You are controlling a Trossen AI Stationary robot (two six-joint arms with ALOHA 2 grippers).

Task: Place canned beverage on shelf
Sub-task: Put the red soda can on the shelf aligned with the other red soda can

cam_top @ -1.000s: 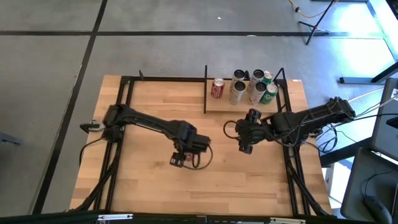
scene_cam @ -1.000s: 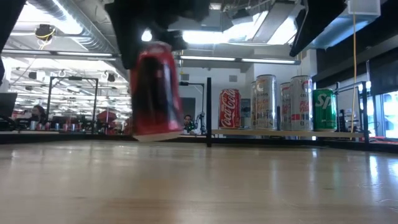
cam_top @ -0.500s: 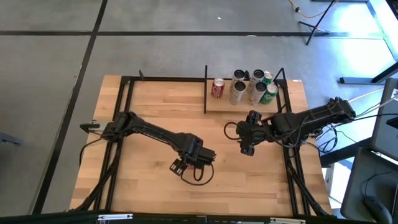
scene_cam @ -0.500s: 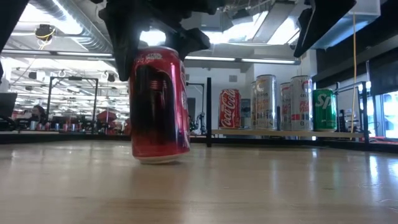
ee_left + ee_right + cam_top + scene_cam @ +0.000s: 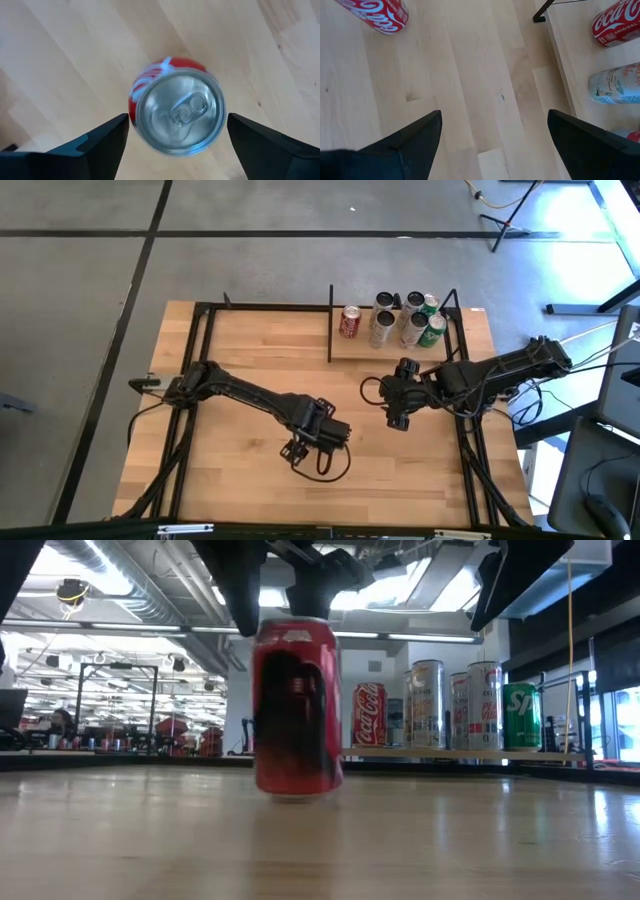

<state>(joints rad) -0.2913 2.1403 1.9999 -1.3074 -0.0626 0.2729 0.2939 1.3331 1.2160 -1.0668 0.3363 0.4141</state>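
A red canned beverage (image 5: 296, 710) stands upright on its base on the wooden table, near the middle. My left gripper (image 5: 177, 125) points straight down over it, open, one finger on each side of the can's silver top (image 5: 179, 111) with a narrow gap. In the high view this gripper (image 5: 300, 450) covers the can. The shelf (image 5: 400, 352) stands at the far right and holds several cans, among them a red one (image 5: 350, 322). My right gripper (image 5: 397, 420) hangs open above the table, just in front of the shelf.
Black posts and rails (image 5: 331, 325) edge the shelf, and a black frame runs along the table's sides (image 5: 195, 380). Silver cans (image 5: 428, 705) and a green can (image 5: 520, 715) fill the shelf's right part. Bare board (image 5: 570, 60) lies beside the red can on the shelf.
My left gripper has carried the red can toward the table's near and right edges while its wrist rolled. The can, lifted and tilted a second ago, now stands upright on the table. The fingers have opened and let go of it.
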